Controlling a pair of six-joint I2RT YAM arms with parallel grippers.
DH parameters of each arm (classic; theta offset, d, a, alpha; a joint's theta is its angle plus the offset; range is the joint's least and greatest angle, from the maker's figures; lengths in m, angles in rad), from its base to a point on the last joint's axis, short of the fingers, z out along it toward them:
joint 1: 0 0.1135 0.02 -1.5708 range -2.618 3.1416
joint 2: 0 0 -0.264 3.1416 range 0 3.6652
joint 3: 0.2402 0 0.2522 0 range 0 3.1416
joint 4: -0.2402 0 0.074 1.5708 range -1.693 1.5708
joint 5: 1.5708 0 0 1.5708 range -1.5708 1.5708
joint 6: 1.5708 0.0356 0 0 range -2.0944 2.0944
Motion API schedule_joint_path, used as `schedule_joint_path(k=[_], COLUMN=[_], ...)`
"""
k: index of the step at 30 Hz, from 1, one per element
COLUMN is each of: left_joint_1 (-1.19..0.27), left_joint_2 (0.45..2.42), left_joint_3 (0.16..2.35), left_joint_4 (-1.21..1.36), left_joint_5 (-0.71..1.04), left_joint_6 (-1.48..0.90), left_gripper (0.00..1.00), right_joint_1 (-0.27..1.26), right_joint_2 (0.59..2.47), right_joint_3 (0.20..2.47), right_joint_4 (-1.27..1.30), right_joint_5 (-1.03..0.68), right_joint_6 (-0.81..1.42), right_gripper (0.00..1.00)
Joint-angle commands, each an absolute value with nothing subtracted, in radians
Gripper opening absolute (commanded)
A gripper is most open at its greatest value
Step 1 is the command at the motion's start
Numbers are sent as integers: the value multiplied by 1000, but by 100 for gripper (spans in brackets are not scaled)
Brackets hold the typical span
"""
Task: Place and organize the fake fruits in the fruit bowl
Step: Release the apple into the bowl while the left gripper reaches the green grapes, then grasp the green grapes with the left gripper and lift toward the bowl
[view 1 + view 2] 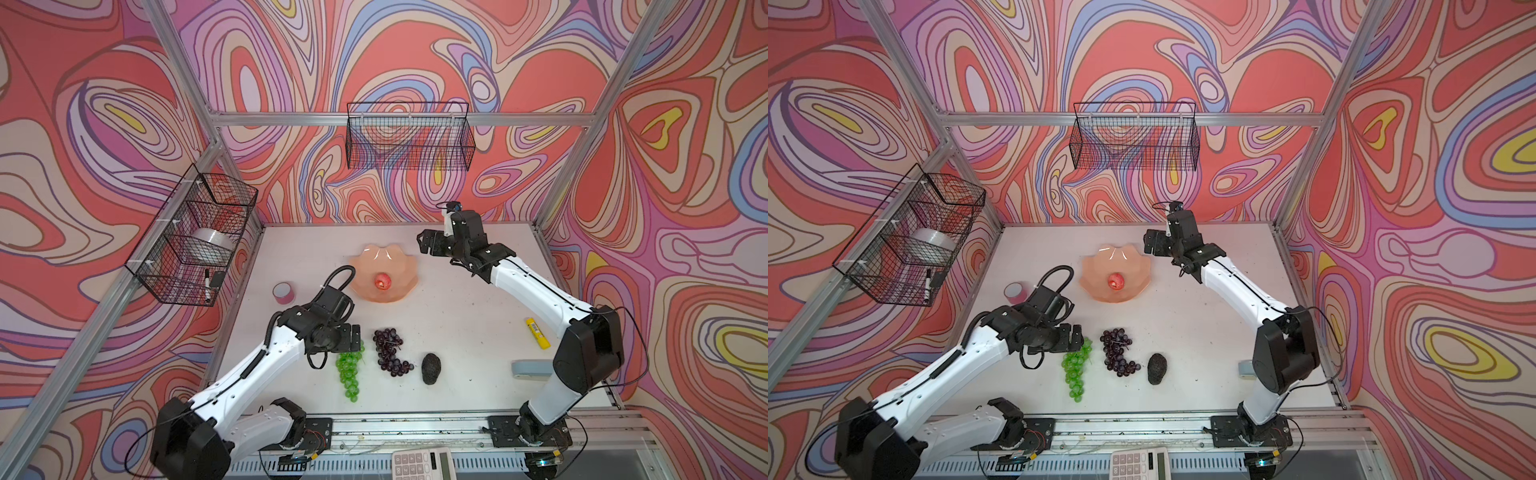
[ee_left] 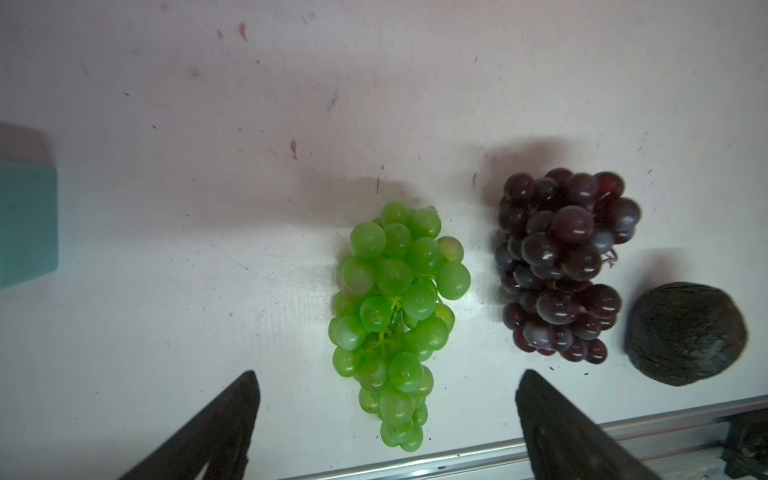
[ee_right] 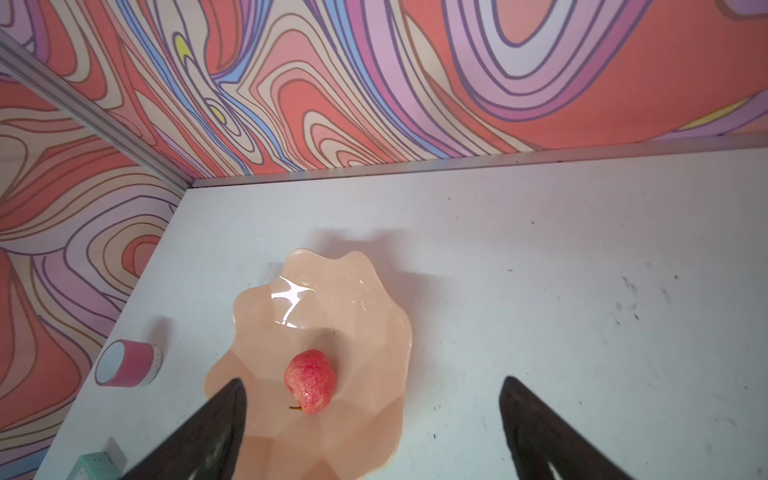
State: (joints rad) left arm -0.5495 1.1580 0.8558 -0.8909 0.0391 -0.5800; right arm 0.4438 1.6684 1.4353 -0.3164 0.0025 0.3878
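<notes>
Where the left gripper [image 2: 388,376] hangs: above the green grape bunch [image 2: 395,316], jaws wide apart to either side of it and empty. I'd say it is lined up for a pick.
Contact: hard to judge from above, probably none yet.
Left arm: reaches from lower left toward lower centre, elbow bent, wrist tipped down.
Right gripper [image 3: 374,381]: jaws apart, nothing held, just upper right of the fruit bowl [image 1: 361,266], likely parked clear of its partner.
Right arm: stretched from lower right up toward centre.
Bowl: mid-frame, with the red apple [image 1: 382,281] lying at its middle.
On the table: the purple grape bunch [image 1: 388,351] and the avocado [image 1: 431,368], right of the green bunch.
</notes>
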Motion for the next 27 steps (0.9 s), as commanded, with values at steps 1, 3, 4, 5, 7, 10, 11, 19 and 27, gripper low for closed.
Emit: schedule_joint_path(k=[1,3,4,5,7,10,11,19,27], left_joint_1=[-586,-586,-586,-586,-586,-586,-586,-586,-586], left_joint_2=[1227,1257,1266,1275,1300,1347,1359,1441,1459], left_joint_3=[840,817,806,794,777,757,747,695,679], left_joint_4=[-868,-846,-832,-810,-779,-752,-743,-610,-597], left_joint_5=[10,10,11,16,31,21,10,40,37], left_joint_6=[-605,-611,-611,-612,-617,-621,-623,-662,-665], left_gripper=[99,100,100,100,100,100,100,84,47], right_joint_1=[430,423,423,422,421,421,420,420,419], right_joint_2=[1608,1595,1592,1591,1594,1594,1594,1580,1555], right_joint_3=[1385,1365,1359,1358,1355,1353,1353,1350,1342], right_joint_4=[-321,-322,-322,-323,-324,-321,-321,-324,-339], right_joint_5=[-5,-5,-5,-3,-2,0,0,10,42], right_joint_6=[402,401,401,400,401,402,401,400,380], right_gripper=[98,98,98,98,98,98,98,98,98])
